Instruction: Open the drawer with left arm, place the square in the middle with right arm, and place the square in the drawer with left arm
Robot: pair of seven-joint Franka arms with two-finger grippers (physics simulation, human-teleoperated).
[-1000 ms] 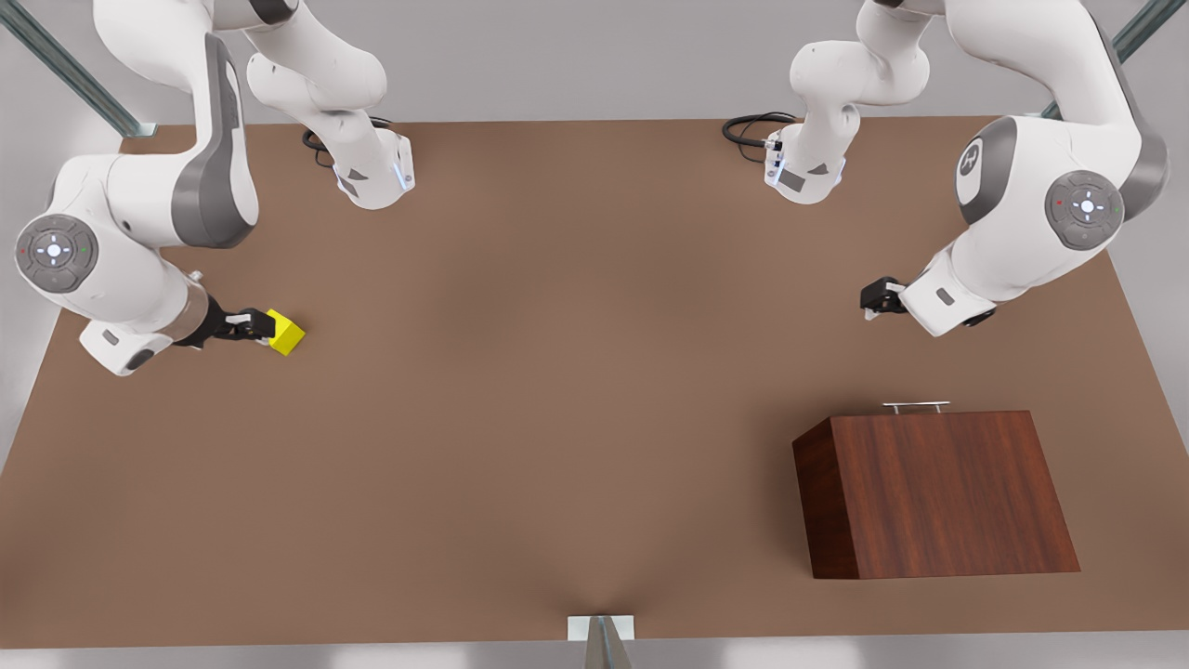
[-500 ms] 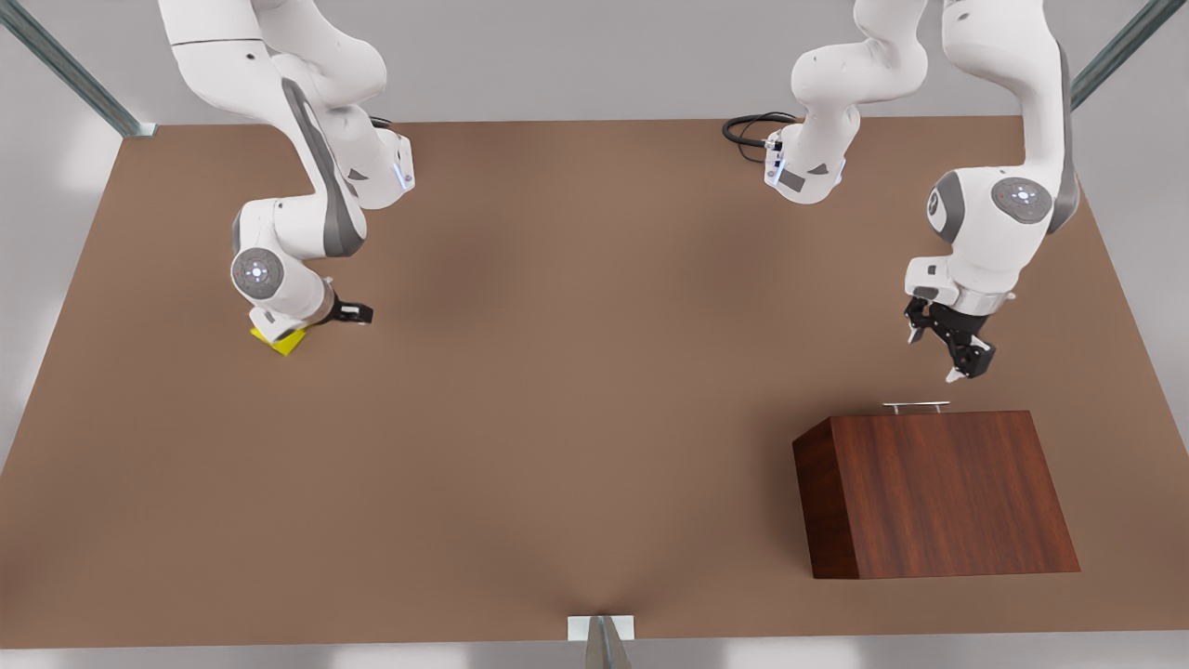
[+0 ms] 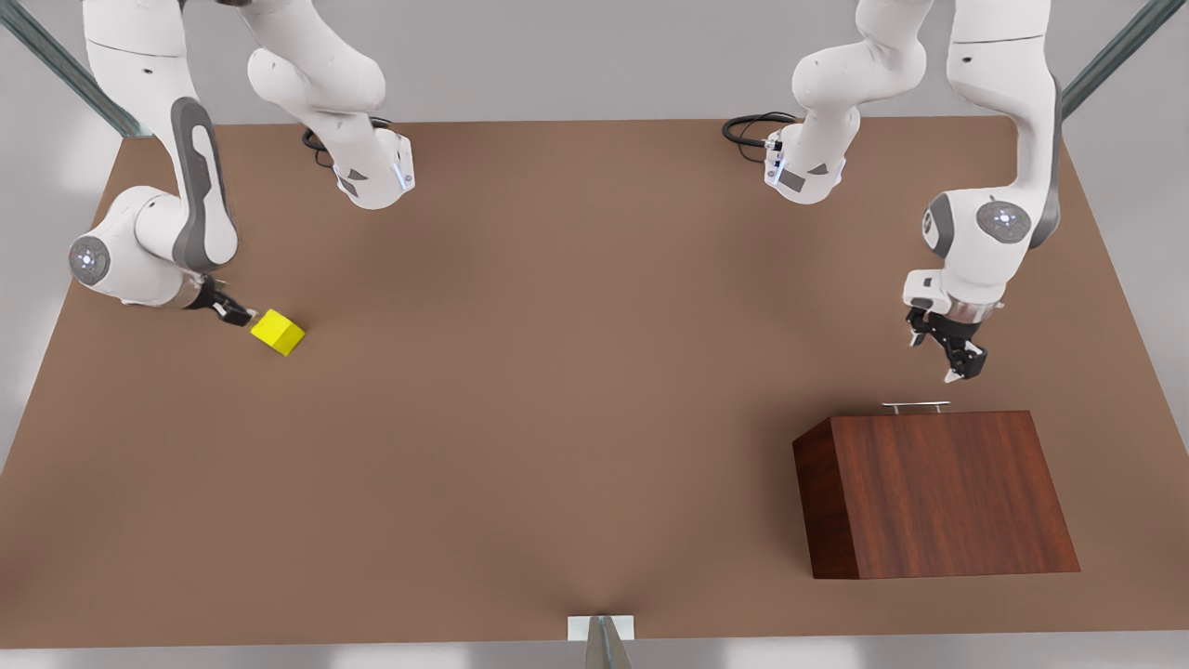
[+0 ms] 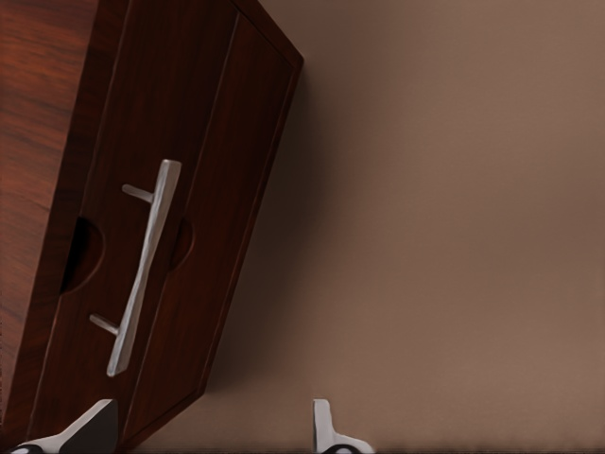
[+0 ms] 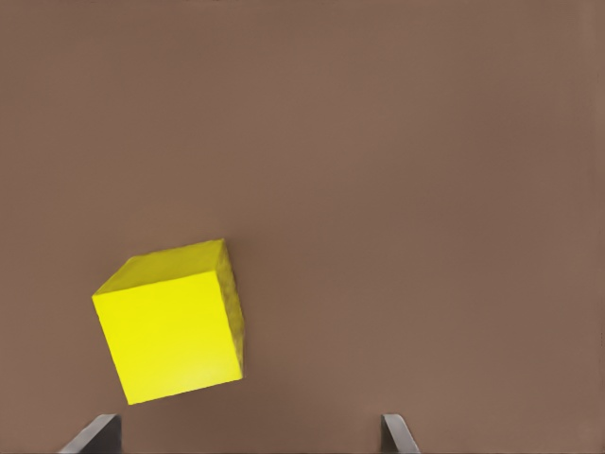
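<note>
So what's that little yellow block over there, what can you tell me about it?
The yellow cube is a small, bright, plain-faced block with crisp edges, its material not evident. It sits flat on the brown tabletop near the front view's left edge, turned at an angle to the table's sides, far from the wooden box. The right hand is right beside it with open fingers, and the right wrist view shows the cube ahead of them, not between them. Nothing grips it.

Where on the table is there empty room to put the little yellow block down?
The widest bare stretch of the brown tabletop lies between the small yellow cube and the dark wooden wedge box. It is tighter by the box's silver bar handle, where the left gripper hovers open, and beside the cube, where the open right gripper sits.
</note>
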